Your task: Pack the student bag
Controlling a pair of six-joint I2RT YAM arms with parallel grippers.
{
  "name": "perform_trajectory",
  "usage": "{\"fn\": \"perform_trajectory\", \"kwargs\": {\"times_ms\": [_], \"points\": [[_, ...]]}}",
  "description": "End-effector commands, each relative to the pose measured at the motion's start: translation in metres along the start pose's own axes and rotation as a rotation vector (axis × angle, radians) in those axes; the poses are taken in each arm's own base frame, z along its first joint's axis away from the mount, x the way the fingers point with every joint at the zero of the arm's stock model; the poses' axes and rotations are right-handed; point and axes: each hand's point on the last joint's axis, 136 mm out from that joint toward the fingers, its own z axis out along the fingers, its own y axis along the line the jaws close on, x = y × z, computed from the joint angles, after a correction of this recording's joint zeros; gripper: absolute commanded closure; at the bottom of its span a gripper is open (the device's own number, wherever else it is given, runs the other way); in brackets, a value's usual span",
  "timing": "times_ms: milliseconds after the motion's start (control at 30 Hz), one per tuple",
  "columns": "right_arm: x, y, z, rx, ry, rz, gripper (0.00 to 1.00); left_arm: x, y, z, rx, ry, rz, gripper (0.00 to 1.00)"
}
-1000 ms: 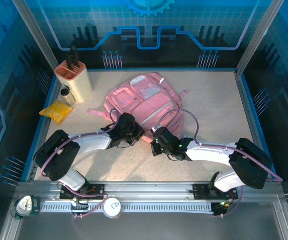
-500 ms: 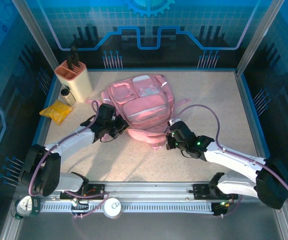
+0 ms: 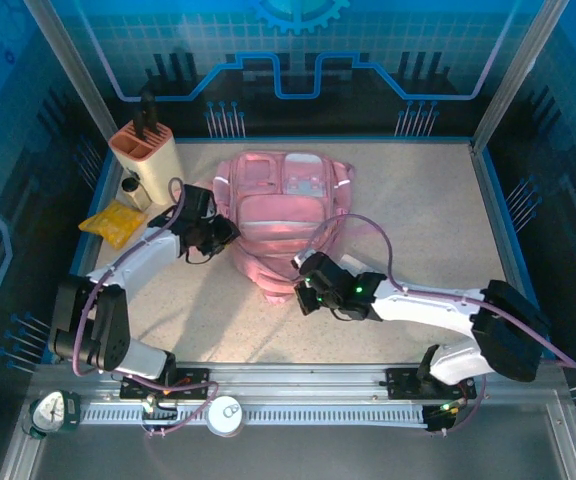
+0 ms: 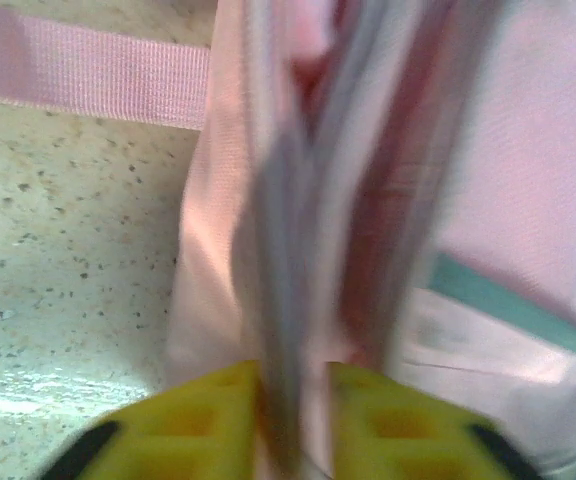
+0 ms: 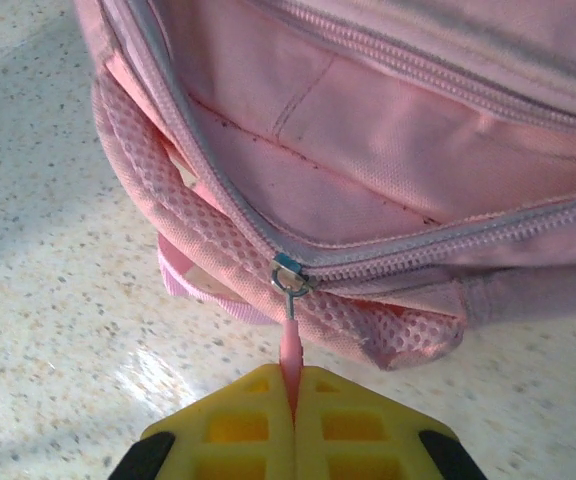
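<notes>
One hold confirmed: right gripper (image 5: 293,385) clamps the pink zipper tab (image 5: 289,345) of the large soft pink fabric backpack (image 5: 388,130), pull straight along track; hold of left gripper (image 4: 293,395) indeterminate.

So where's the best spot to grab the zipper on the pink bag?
The thin pink pull tab hanging off the metal slider at the student bag's near end. It's flat and sticks out clear of the fabric toward the arms, so come from the near side and pinch its flat faces, as the right gripper does now.
</notes>
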Motion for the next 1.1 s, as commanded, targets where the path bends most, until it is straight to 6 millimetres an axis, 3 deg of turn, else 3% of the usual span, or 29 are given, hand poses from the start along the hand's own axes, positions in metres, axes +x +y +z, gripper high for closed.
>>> {"fn": "perform_trajectory", "kwargs": {"times_ms": [0, 167, 333, 567, 700, 833, 1067], "points": [[-0.004, 0.016, 0.002, -0.053, 0.005, 0.025, 1.00, -0.003, -0.004, -0.018, 0.049, -0.057, 0.020, 0.60], [0.003, 0.014, 0.001, -0.041, 0.022, 0.017, 1.00, 0.043, 0.008, -0.019, 0.153, 0.018, -0.123, 0.46], [0.010, 0.013, 0.005, -0.042, 0.029, 0.030, 1.00, 0.084, -0.008, -0.018, 0.169, 0.044, -0.158, 0.32], [0.009, 0.017, 0.008, -0.050, 0.026, 0.029, 1.00, 0.100, -0.023, 0.008, 0.199, 0.066, -0.262, 0.31], [0.007, 0.017, 0.008, -0.042, 0.029, 0.025, 1.00, 0.101, -0.020, 0.019, 0.162, 0.065, -0.269, 0.48], [0.007, 0.011, 0.007, -0.005, 0.030, 0.018, 1.00, 0.100, -0.009, 0.024, 0.117, 0.047, -0.249, 0.71], [0.012, 0.003, 0.005, 0.031, 0.054, -0.012, 1.00, 0.091, -0.003, 0.016, 0.075, 0.007, -0.205, 1.00]]}}
